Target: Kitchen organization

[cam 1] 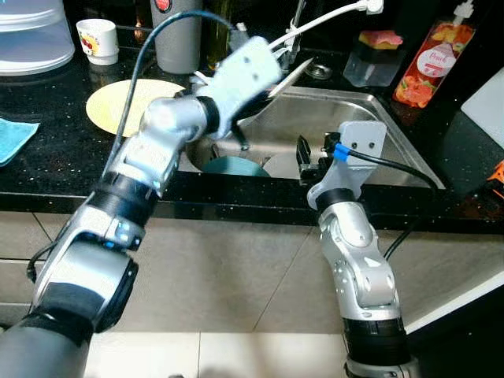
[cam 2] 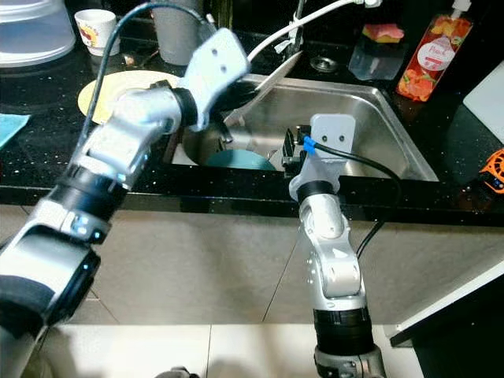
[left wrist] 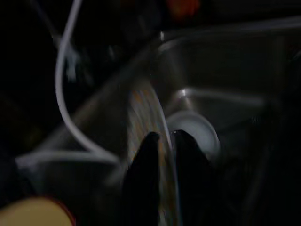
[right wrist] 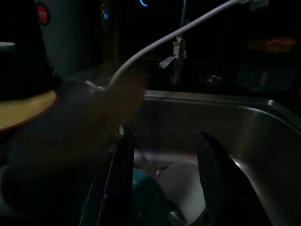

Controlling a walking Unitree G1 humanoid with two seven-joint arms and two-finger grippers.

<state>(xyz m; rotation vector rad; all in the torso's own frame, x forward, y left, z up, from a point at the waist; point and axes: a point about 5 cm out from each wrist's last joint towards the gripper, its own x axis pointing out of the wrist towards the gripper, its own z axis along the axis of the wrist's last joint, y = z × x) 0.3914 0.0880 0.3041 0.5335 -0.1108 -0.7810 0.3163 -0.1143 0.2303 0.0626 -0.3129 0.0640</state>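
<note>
Thinly clamped: left gripper [left wrist: 162, 141] pinches plate [left wrist: 146, 113] edge above sink [cam 1: 370, 106]; slip risks breakage (right gripper [right wrist: 162, 141] spread, above sink).

Head views are lit pretty evenly from above, with glare on the steel sink [cam 1: 370, 134] and the black counter [cam 1: 47, 157] soaking up light. The left arm [cam 1: 236, 79] is smeared with motion blur. Both wrist views are really dark and soft.
</note>
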